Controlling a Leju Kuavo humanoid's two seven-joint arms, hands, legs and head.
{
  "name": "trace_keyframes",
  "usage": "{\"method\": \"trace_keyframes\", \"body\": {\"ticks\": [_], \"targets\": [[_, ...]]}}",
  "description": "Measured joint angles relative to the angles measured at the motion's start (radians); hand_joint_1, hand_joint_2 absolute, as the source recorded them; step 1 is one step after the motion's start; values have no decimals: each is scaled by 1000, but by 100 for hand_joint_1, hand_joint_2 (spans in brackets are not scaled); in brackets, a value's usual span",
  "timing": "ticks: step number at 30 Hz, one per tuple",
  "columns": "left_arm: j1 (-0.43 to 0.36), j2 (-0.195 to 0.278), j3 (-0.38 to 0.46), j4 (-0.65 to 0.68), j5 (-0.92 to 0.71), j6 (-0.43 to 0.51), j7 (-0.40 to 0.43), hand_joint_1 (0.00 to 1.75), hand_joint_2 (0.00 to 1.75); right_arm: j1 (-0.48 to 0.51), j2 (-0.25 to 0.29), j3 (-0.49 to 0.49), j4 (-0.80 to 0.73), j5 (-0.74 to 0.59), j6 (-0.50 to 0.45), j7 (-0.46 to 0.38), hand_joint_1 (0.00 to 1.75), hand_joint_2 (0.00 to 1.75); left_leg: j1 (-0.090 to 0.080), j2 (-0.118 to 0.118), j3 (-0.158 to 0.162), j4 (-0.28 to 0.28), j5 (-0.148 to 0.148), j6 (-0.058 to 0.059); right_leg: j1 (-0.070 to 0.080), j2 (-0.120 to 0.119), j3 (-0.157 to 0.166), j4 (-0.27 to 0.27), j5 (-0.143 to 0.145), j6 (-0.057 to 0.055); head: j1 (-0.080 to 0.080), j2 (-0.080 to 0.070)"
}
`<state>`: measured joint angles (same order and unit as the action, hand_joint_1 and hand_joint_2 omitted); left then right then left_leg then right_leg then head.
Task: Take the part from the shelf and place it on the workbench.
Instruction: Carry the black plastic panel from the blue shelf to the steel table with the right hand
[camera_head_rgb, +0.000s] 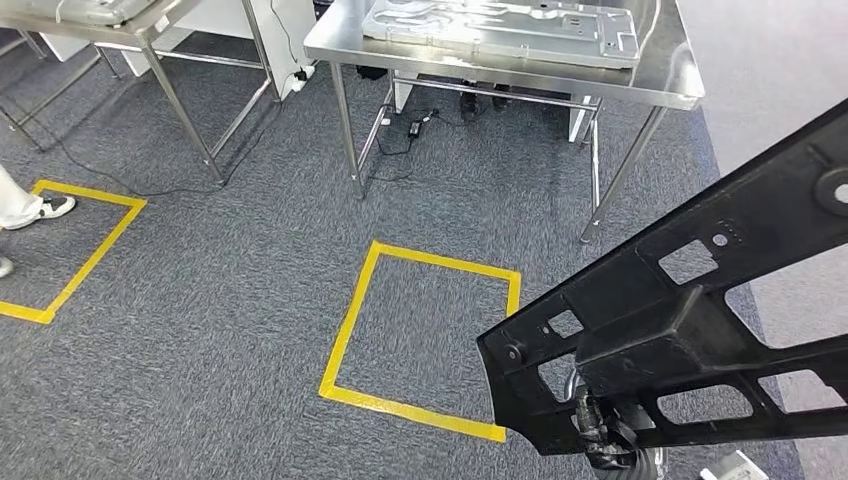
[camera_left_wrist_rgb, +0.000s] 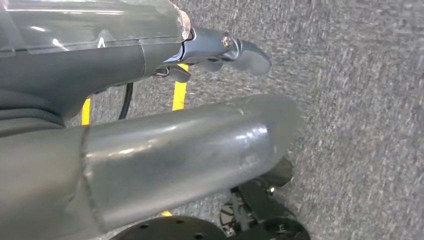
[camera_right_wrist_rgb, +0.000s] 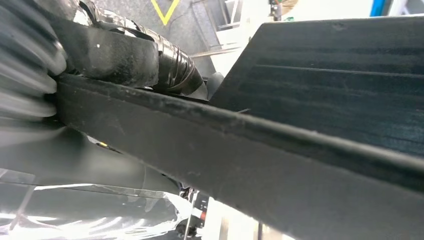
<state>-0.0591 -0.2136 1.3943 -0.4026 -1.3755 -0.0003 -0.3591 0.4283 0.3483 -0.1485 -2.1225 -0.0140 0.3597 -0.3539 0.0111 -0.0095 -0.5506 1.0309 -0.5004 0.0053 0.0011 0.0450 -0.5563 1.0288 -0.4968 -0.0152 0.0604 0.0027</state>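
A large black plastic part (camera_head_rgb: 680, 330) with several cut-outs hangs tilted at the lower right of the head view, above the carpet. My right hand (camera_head_rgb: 600, 435) grips it from below, mostly hidden by the part. In the right wrist view, the taped dark fingers (camera_right_wrist_rgb: 125, 55) wrap over the part's (camera_right_wrist_rgb: 325, 100) long edge. My left hand (camera_left_wrist_rgb: 175, 155) hangs over the grey carpet with its thumb and fingers apart, holding nothing. The steel workbench (camera_head_rgb: 660, 90) stands ahead at the top, with a silver metal panel (camera_head_rgb: 500, 30) lying on it.
A yellow tape square (camera_head_rgb: 345, 330) marks the carpet in front of the workbench. A second yellow square (camera_head_rgb: 95, 250) lies to the left, with a person's shoe (camera_head_rgb: 40, 208) at its edge. Another steel table (camera_head_rgb: 150, 30) stands at the far left. Cables (camera_head_rgb: 410, 130) lie under the workbench.
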Motion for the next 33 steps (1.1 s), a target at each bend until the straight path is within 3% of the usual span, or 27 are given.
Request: {"method": "trace_keyframes", "body": {"ticks": [4, 6, 8, 9, 10, 12, 13, 14, 16, 19, 21, 23, 24, 25, 26, 28, 29, 33], "targets": [[0, -1, 0, 2, 0, 0, 0, 0, 0, -1, 0, 0, -1, 4, -1, 1, 175, 175, 4, 4, 10, -17, 1, 21, -1, -9, -8, 20, -14, 23, 0, 0], [0, -1, 0, 3, 0, 0, 0, 0, 0, -2, 0, 0, 0, 5, -1, 1, 175, 175, 6, 9, 18, -24, 0, 31, -5, -27, -53, 110, -56, 34, 0, 0], [1, -1, 0, 3, 0, 0, 1, 0, 0, -3, 0, 0, 0, 8, -1, 1, 175, 175, 6, 15, 24, -25, -8, 34, -11, -34, -126, 230, -94, 42, 0, 0], [2, -1, 1, 3, 0, 0, 2, 0, 0, -3, 0, 0, 1, 10, -1, 1, 175, 175, 6, 17, 29, -25, -13, 34, -14, -35, -151, 263, -94, 44, 0, 0], [3, -1, 1, 3, 1, 0, 3, 0, 0, -2, 0, 0, 1, 12, -1, 1, 175, 175, 6, 18, 37, -25, -19, 32, -16, -37, -158, 257, -70, 45, 0, 0], [3, -2, 1, 5, 1, 0, 4, 0, 0, -3, 0, 0, 2, 18, -2, 1, 175, 175, 7, 19, 56, -25, -33, 28, -17, -44, -120, 151, 10, 42, 0, 0], [2, -3, 1, 5, 1, 0, 5, 0, 0, -3, 0, 0, 2, 22, -3, 2, 175, 175, 6, 20, 65, -26, -41, 23, -14, -49, -93, 89, 40, 37, 0, 0], [1, -3, 1, 6, 1, 0, 6, 0, 0, -3, 0, 0, 2, 26, -4, 2, 175, 175, 4, 20, 70, -26, -47, 18, -10, -52, -73, 45, 51, 31, 0, 0], [0, -3, 1, 6, 1, 0, 6, 0, 0, -3, 0, 0, 3, 35, -7, 2, 175, 175, 2, 24, 75, -30, -57, 7, -3, -54, -59, 18, 39, 19, 0, 0], [-4, -3, 2, 6, 1, 0, 6, 0, 0, -2, 0, 0, 2, 42, -8, 2, 175, 175, 3, 27, 91, -24, -75, -9, -8, -47, -36, 0, 28, 2, 0, 0], [-5, -2, 2, 6, 1, 0, 6, 0, 0, -4, 0, 1, 2, 43, -8, 2, 175, 175, 5, 21, 55, 63, -112, -15, -12, -46, -10, -14, 20, -10, -1, 0], [-4, -2, 2, 6, 1, 0, 7, 0, 0, -4, 0, 2, 3, 43, -8, 2, 175, 175, 5, 18, -37, 206, -155, -21, -10, -44, 5, -16, 6, -18, -2, 0], [-1, -2, 2, 6, 1, 0, 7, 0, 0, -4, 0, 2, 3, 43, -8, 3, 175, 175, 5, 18, -79, 254, -158, -22, -9, -41, 13, -15, -2, -20, -2, 0], [2, -2, 2, 6, 1, 0, 8, 0, 0, -3, 0, 2, 3, 43, -8, 3, 175, 175, 5, 18, -102, 263, -136, -23, -8, -37, 23, -15, -10, -19, -2, 0], [3, -2, 2, 6, 1, 0, 8, 0, 0, -3, 0, 2, 3, 44, -8, 3, 175, 175, 5, 18, -104, 231, -93, -21, -8, -34, 36, -14, -19, -17, -2, 0], [5, -1, 2, 6, 1, 0, 9, 0, 0, -4, 0, 2, 3, 48, -8, 3, 175, 175, 3, 16, -75, 111, 2, -14, -6, -30, 60, -14, -40, -10, -2, 0], [4, -1, 2, 6, 1, 1, 9, 0, 0, -4, 0, 2, 3, 53, -9, 3, 175, 175, 1, 16, -57, 59, 24, -8, -5, -29, 67, -12, -50, -4, -2, 0], [3, -1, 2, 6, 0, 1, 12, 0, 0, -6, 0, 5, 3, 80, -16, 5, 175, 175, -3, 13, -33, 2, 17, 18, -3, -28, 74, -8, -58, 17, -2, 0]]}}
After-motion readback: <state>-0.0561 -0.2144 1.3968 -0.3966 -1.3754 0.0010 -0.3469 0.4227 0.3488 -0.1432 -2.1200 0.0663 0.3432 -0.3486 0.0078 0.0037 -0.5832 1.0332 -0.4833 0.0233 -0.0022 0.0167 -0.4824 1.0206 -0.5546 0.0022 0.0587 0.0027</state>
